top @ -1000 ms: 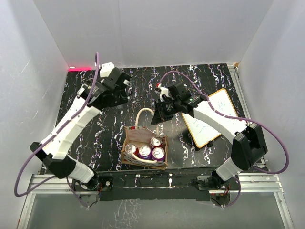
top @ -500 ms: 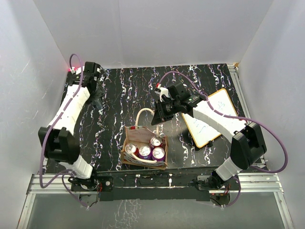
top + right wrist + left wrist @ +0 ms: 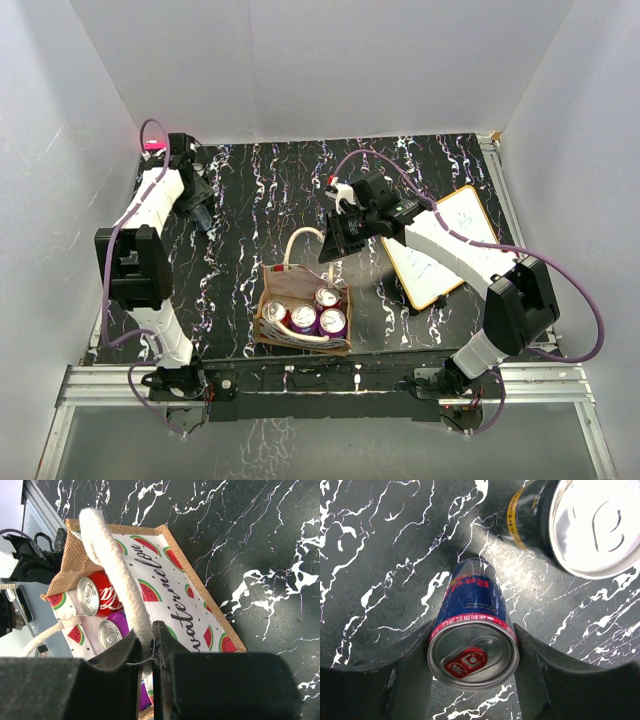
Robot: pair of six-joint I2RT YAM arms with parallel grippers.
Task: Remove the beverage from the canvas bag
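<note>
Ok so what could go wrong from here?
The left gripper holds the Red Bull can close beside a black-and-gold can; opening or retreating could knock either over. The right gripper pinches the rope handle of the canvas bag; a tug might tip the cans left inside.

Black marbled surface (image 3: pixel 250 200) with white veining. A tan bag (image 3: pixel 280 280) stands near its near edge, and a whiteboard (image 3: pixel 418 272) lies flat at the right. At the far left a blue can (image 3: pixel 472 605) stands upright, a black-and-gold can (image 3: pixel 575 522) just beside it.
</note>
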